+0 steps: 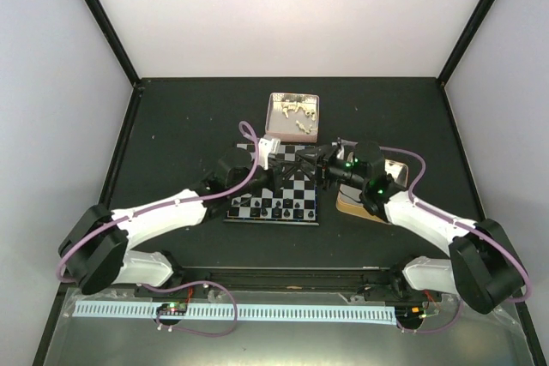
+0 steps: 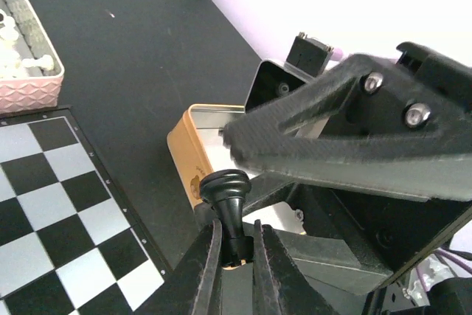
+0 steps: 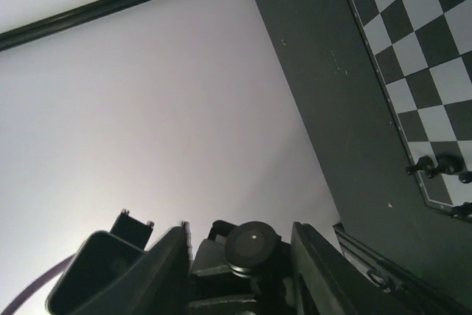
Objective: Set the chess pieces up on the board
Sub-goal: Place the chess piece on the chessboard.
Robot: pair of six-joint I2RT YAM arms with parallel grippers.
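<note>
My left gripper was clamped tight on a black chess piece, gripping its narrow stem. The piece was in the air just off the board edge, with the orange tin behind it. My right gripper stood open, fingers either side of the same piece. Other black pieces sat on the board's near rows.

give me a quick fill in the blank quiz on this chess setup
The left gripper is shut on a ___ chess piece.
The white pieces lie in a tin coloured ___.
The tan tin sits on the ___ arm's side of the board.
Missing: black; pink; right.
</note>
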